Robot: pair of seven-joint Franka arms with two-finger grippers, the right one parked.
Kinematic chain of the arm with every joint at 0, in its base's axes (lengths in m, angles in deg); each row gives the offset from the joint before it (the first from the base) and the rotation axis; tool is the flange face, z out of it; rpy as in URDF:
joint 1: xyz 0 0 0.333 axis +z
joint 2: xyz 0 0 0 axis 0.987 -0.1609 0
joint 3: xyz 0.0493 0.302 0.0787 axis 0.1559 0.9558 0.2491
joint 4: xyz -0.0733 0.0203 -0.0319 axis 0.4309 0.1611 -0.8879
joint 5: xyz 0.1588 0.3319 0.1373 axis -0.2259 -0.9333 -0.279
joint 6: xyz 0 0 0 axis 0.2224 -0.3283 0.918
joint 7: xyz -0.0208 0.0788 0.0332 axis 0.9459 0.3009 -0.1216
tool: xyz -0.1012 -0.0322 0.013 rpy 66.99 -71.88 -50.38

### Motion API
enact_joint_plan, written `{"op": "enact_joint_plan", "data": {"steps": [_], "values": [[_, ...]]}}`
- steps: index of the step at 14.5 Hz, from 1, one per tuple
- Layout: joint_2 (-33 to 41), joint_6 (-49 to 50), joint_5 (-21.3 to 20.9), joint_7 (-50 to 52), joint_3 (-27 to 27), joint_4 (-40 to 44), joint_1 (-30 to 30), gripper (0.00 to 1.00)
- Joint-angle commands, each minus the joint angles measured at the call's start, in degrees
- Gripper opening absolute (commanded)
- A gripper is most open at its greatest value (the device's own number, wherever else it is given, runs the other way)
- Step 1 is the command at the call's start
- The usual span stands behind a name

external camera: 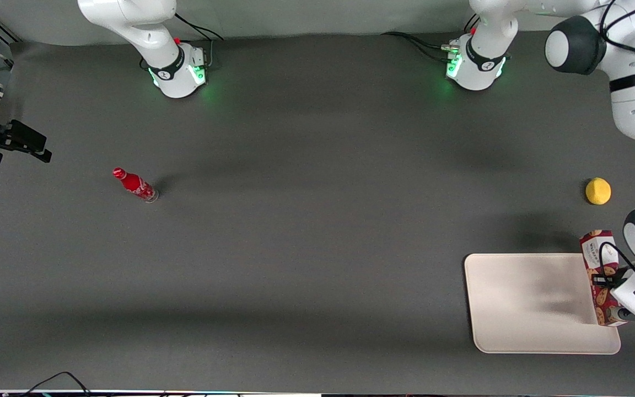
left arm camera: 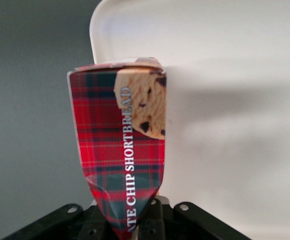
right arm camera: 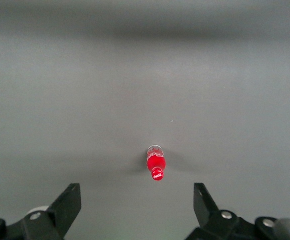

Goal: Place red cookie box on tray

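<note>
Tray lay flat on tabletop, nearest front camera, toward working arm's end. Claw hung over tray's outer edge, pinched on box, carton crumpled at grip. Box held lengthwise, above tray rim, white-label end pointing away from front camera. Lemon sat farther from camera than box, well apart. Bottle stood toward parked arm's end.

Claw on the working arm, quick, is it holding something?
Left claw: shut on the red cookie box, held over the edge of the tray.
</note>
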Motion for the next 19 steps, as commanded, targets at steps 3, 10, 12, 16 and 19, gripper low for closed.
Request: {"op": "enact_joint_plan", "data": {"steps": [3, 10, 12, 16, 19], "values": [[-2.5, 1.0, 1.2, -1.6, 0.4, 5.2, 1.1, 1.0], [8.5, 32.8, 1.3, -1.5, -0.3, 14.9, 0.2, 1.0], [14.7, 39.6, 1.6, -1.0, -1.1, 14.4, -0.1, 1.0], [24.6, 51.8, 2.8, 7.2, -4.2, 11.1, -2.9, 1.0], [37.4, 50.5, 2.9, 15.0, -9.0, -4.8, -4.1, 1.0]]}}
